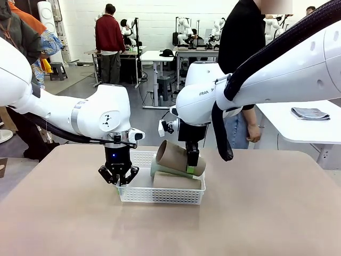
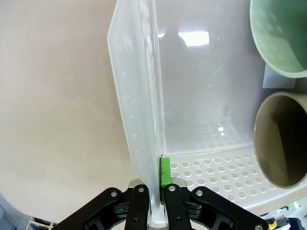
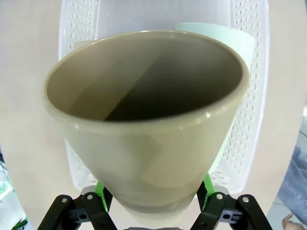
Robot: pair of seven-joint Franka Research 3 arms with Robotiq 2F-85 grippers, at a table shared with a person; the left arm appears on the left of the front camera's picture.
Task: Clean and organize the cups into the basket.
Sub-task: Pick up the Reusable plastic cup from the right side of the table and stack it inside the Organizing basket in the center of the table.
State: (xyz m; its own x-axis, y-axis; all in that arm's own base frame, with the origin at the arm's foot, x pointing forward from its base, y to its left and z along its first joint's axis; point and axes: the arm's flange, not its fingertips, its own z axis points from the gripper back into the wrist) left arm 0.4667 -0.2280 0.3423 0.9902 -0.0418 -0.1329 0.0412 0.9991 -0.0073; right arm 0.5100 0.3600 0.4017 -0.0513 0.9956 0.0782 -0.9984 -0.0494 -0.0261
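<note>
Spanning the foreground, the tan table [image 1: 266, 213] carries the white basket [image 1: 160, 194] near its middle, between the two white arms. The right part of the basket's far edge is hidden behind the cups in the front view.

The left gripper [image 1: 118, 183] stands at the basket's left end, its fingers pressed together on the thin end wall [image 2: 139, 120]. In the left wrist view one green pad [image 2: 165, 172] lies flat against the wall's inner face, while the other finger is on the wall's outer side.

The right gripper [image 1: 191, 169] comes down over the basket's right half and pinches the narrow base of a tan-brown cup [image 1: 176, 156], which is tilted with its open mouth up and to the left. That cup sits above the basket, over the two cups already lying inside. In the right wrist view its wide mouth [image 3: 144, 76] covers most of the basket, and only the green pads [image 3: 207, 184] at either side of its base show.

A pale mint green cup [image 1: 165, 171] lies on its side in the basket, mostly covered by the held cup. A second tan-brown cup [image 1: 177, 181] lies on its side at the near wall. In the left wrist view both mouths are cut off at the right edge.

A person [image 1: 242, 64] stands at the far side, partly behind the right arm.
</note>
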